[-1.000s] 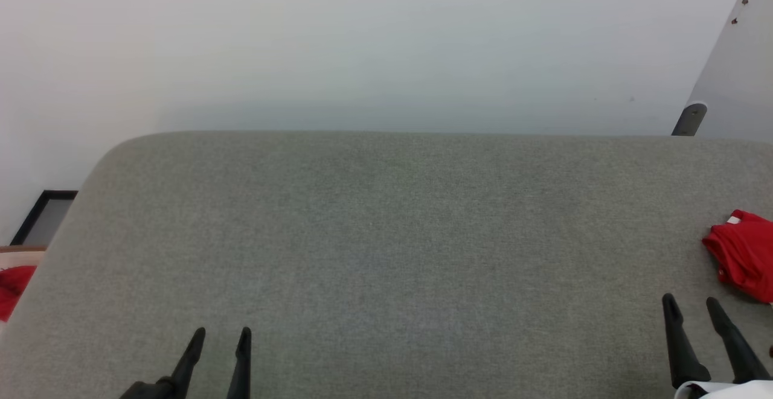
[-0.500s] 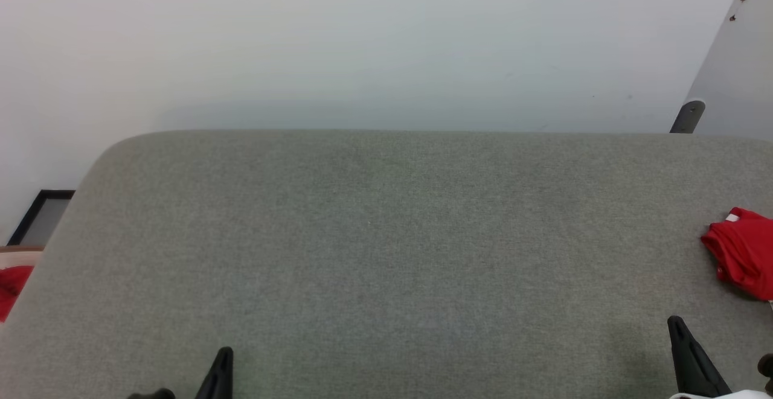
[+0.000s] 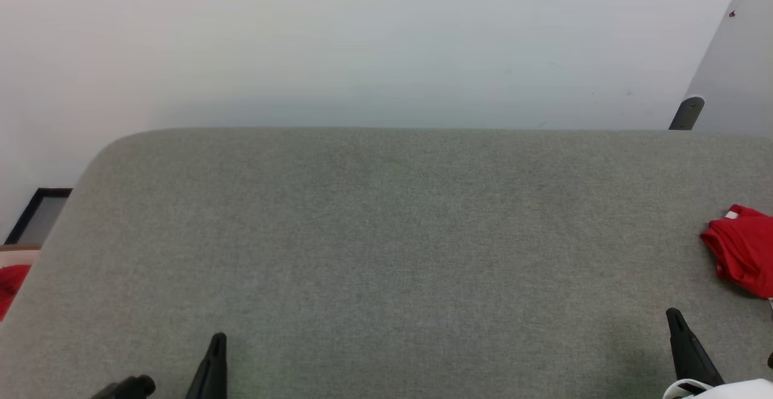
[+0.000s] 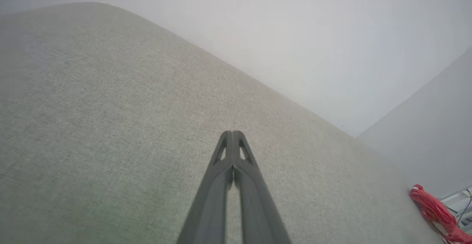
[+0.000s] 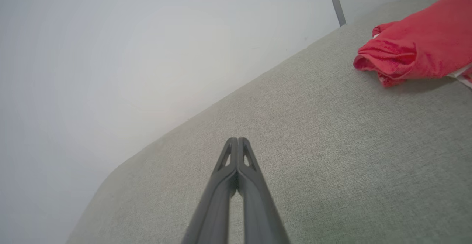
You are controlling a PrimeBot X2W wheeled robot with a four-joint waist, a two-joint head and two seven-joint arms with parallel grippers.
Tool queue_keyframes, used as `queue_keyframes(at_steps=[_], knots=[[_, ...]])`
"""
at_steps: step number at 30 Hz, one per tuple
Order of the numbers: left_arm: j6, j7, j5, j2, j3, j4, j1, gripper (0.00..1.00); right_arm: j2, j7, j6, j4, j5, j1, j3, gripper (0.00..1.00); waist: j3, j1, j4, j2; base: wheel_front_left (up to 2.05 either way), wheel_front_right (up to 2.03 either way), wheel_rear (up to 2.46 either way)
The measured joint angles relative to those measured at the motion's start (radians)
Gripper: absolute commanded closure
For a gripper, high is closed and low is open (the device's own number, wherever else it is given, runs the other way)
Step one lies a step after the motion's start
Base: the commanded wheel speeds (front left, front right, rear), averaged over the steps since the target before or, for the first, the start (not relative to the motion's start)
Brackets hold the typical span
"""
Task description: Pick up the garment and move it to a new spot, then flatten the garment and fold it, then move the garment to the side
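Observation:
The garment [image 3: 744,250] is a bunched red heap with a bit of white trim at the right edge of the grey padded table [image 3: 386,236]; it also lies at the upper right of the right wrist view [image 5: 416,55] and as a red strip at the lower right of the left wrist view [image 4: 431,209]. My left gripper [image 3: 216,341] stands at the lower left, shut on nothing, fingertips pressed together [image 4: 232,133]. My right gripper [image 3: 673,317] is at the lower right, a short way in front of and left of the garment, also shut and empty [image 5: 238,139].
A pale wall runs behind the table. A grey post [image 3: 687,113] stands at the far right corner. Left of the table's rounded corner, a dark frame [image 3: 37,213] lies on the floor and something red [image 3: 9,284] lies in a pale, brown-rimmed bin.
Both grippers have gone from open to shut, with nothing between their fingers. They have drawn back slightly toward the bottom edge. The camera has shifted a little.

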Motion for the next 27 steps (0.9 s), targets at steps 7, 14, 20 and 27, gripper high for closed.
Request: queue_keyframes(at_steps=[7,14,20,27], knots=[[0.000,0.028,-0.100,-0.008,0.010,0.002,-0.021,1.00,0.007,0.012,0.000,0.014,0.086,-0.018,-0.004,1.00,0.003,0.0000,-0.002,0.0000,0.00,0.00,0.00],[0.000,0.054,-0.192,-0.016,0.021,0.005,-0.037,1.00,0.012,0.027,0.000,0.026,0.174,-0.035,-0.008,1.00,0.007,0.0000,-0.003,0.0000,0.00,0.00,0.00],[0.000,0.073,-0.265,-0.021,0.028,0.006,-0.050,1.00,0.019,0.037,0.000,0.036,0.241,-0.053,-0.011,1.00,0.009,0.0000,-0.005,0.0000,0.00,0.00,0.00],[0.000,0.099,-0.347,-0.026,0.036,0.007,-0.068,1.00,0.025,0.049,0.000,0.047,0.313,-0.063,-0.015,1.00,0.013,0.0000,-0.006,0.0000,0.00,0.00,0.00]])
